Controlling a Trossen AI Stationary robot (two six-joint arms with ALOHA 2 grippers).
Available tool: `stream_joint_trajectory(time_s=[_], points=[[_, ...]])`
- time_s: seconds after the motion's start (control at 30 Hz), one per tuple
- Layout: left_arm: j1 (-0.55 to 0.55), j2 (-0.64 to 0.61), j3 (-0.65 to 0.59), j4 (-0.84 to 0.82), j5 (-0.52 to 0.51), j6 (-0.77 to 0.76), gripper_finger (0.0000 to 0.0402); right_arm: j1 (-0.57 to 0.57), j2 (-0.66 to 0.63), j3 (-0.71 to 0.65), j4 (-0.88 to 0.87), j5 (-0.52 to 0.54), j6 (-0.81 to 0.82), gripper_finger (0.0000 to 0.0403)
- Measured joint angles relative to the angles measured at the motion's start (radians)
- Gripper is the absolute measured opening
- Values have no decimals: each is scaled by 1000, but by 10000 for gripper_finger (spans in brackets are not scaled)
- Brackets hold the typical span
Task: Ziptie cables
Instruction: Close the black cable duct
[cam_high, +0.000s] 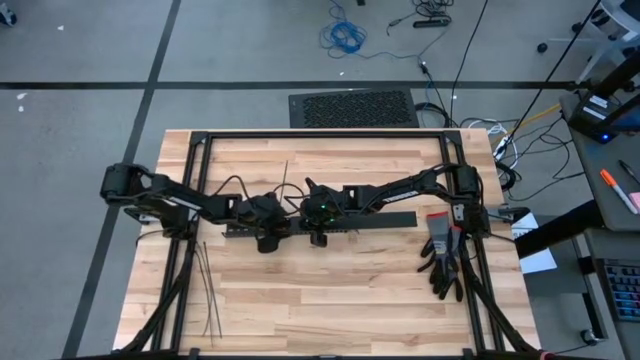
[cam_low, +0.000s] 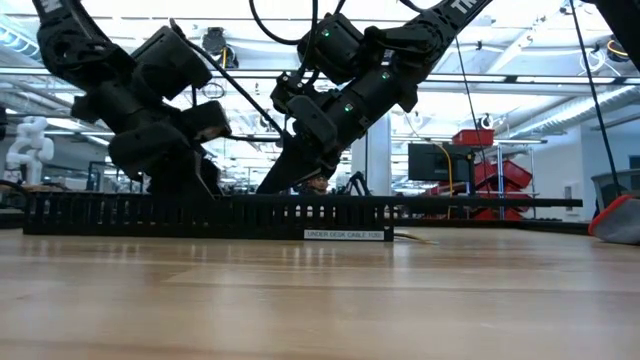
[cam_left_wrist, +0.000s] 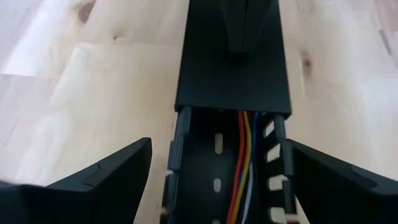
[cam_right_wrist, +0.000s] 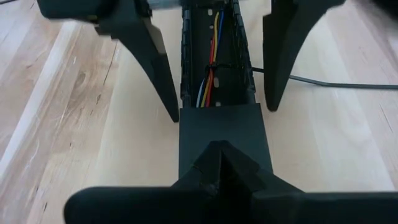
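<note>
cables (cam_right_wrist: 210, 81) in duct (cam_right_wrist: 221, 140), wrist views only | left fingers (cam_left_wrist: 102, 180) spread | right fingers (cam_right_wrist: 217, 165) clenched

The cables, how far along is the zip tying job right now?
Done: the cables lie in the black duct, one ziptie around them. In hand: left gripper straddles the duct, open; right gripper presses the cover, shut. Left: spare zipties unused.
</note>
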Motion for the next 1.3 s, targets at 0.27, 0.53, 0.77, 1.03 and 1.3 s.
stream_joint_trajectory(time_s=[0.27, 0.53, 0.77, 1.03, 1.3], points=[[0, 41, 0, 49, 0, 0, 349, 0, 0, 0, -1, 0, 0, 0], [0, 41, 0, 24, -7, -1, 340, 0, 0, 0, -3, 0, 0, 0], [-1, 41, 0, 19, -11, -17, 289, 0, 0, 0, -3, -2, 0, 0], [-1, 40, 0, 18, -14, -20, 262, -1, 0, 0, 5, -20, 4, 0], [-9, 40, 0, 22, -27, -26, 250, -1, 3, -1, 32, -23, -5, 0]])
